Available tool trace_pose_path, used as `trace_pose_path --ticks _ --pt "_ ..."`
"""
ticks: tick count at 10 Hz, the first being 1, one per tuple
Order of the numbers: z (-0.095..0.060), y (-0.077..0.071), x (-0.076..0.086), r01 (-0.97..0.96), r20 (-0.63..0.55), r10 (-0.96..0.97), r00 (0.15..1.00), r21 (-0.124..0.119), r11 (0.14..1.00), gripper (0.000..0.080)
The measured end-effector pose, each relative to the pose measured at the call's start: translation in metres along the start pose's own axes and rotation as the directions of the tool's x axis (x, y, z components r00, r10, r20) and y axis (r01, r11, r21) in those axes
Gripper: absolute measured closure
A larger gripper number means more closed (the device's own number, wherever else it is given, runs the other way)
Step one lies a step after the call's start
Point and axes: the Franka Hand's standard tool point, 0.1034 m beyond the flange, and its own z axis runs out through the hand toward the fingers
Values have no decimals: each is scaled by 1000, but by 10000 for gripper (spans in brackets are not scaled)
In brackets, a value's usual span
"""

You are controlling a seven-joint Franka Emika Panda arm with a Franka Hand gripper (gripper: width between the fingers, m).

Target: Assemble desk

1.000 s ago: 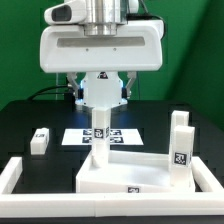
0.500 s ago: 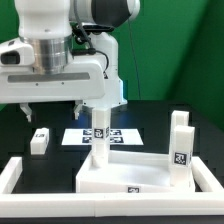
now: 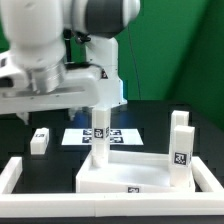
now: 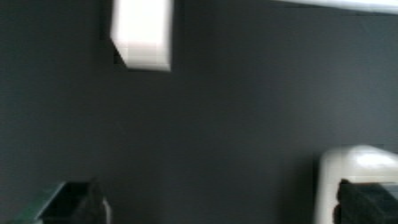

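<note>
One small white plastic block leg [image 3: 40, 140] lies loose at nine o'clock from the white rimmed tray-like top [image 3: 130, 178]. The pincer [image 4: 217, 205] gapes wide and empty; best to centre over the leg and descend squarely.

Smooth white plastic desk top [image 3: 125, 178] with a soft shine, plain white plastic legs [image 3: 100, 138] with black-and-white paper-like tags, matt black table [image 3: 40, 115] at middle left, glossy white plastic robot arm [image 3: 60, 60] at upper left, flat white marker board [image 3: 115, 135].
</note>
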Motion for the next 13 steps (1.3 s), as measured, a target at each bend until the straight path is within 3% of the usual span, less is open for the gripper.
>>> trace_pose_path --ticks 1,2,4,6,9,11,13 --pt "10 15 -5 -23 66 23 998 0 1000 151" --pt "21 17 -10 -52 107 51 993 11 999 151" --pt "23 14 -14 -52 248 49 967 7 999 151" --pt "27 17 -9 -52 257 51 965 -3 999 151" --pt "68 25 -20 -69 276 66 959 3 998 151" --pt "87 19 -19 -92 293 89 952 -5 996 151" --pt "95 12 -13 -83 282 83 956 -12 996 151"
